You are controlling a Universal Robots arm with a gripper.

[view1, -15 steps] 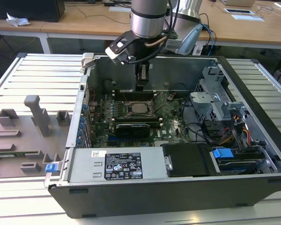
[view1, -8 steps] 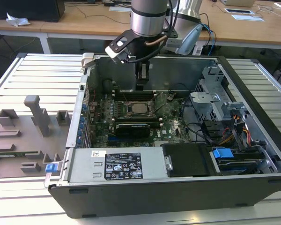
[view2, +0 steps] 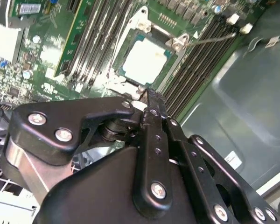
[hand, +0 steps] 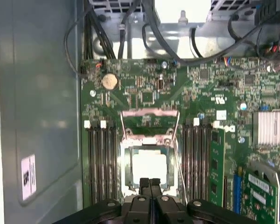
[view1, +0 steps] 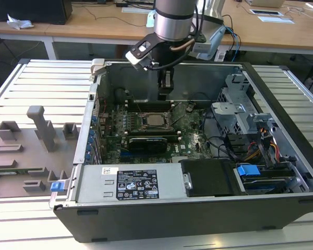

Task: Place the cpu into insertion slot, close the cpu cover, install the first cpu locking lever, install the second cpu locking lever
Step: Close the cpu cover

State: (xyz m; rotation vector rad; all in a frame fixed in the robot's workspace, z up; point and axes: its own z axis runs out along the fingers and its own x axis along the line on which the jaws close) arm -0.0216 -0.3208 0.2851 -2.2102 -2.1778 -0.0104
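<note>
"Cpu (hand: 149, 168) seated?"
"Yes, flat in the insertion slot (hand: 127, 163), mid-motherboard (hand: 144, 88). The cpu cover (hand: 149, 114) stands hinged up off one slot edge."
"Gripper (hand: 149, 182)?"
"Fingers (hand: 144, 185) pressed together, holding nothing, above the opposite edge. The cover looks thin, stiff and light; I'd push its free edge gently."

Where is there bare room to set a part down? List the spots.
Bare: the slatted table around the grey fixtures, and the grey case panel beside the motherboard. Crowded: memory slots flanking the cpu, and cables at the exterior view's right.
</note>
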